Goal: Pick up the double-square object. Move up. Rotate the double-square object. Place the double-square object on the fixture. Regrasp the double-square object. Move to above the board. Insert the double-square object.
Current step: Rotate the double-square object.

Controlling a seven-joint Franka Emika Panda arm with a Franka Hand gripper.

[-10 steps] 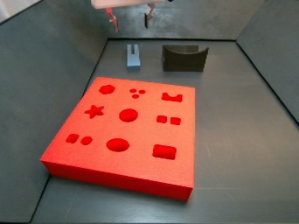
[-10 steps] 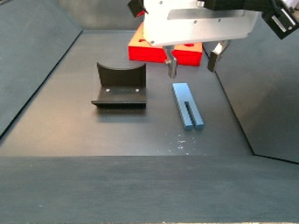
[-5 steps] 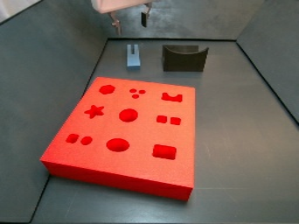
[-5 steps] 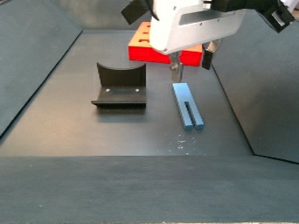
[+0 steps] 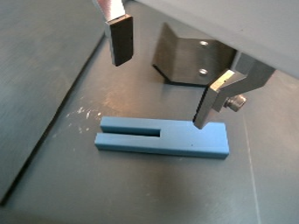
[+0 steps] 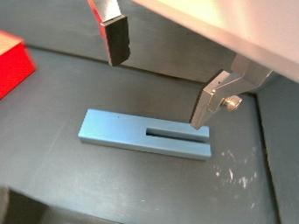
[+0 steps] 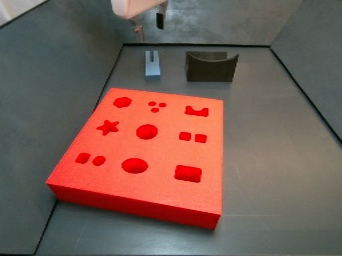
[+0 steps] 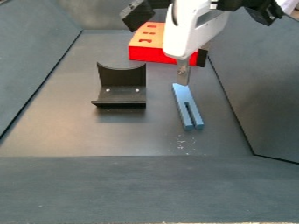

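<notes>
The double-square object (image 5: 162, 142) is a slate-blue flat block with a slot between two prongs. It lies flat on the grey floor and shows in both wrist views (image 6: 126, 136) and both side views (image 7: 154, 66) (image 8: 187, 106). My gripper (image 5: 162, 92) is open and empty. It hangs above the block with one finger toward each end. In the side views it (image 7: 154, 22) is above the block (image 8: 184, 72). The fixture (image 7: 209, 66) (image 8: 119, 85) (image 5: 193, 57) stands beside the block. The red board (image 7: 140, 150) lies flat.
Grey walls (image 7: 67, 70) rise around the floor. The block lies between the fixture and one side wall (image 8: 251, 105). A corner of the board shows in a wrist view (image 6: 10, 66) and behind the gripper in a side view (image 8: 146, 42).
The gripper has turned about its vertical axis over the block; its fingers, first seen side by side, now look closer together in both side views. The block, fixture and board have not moved.
</notes>
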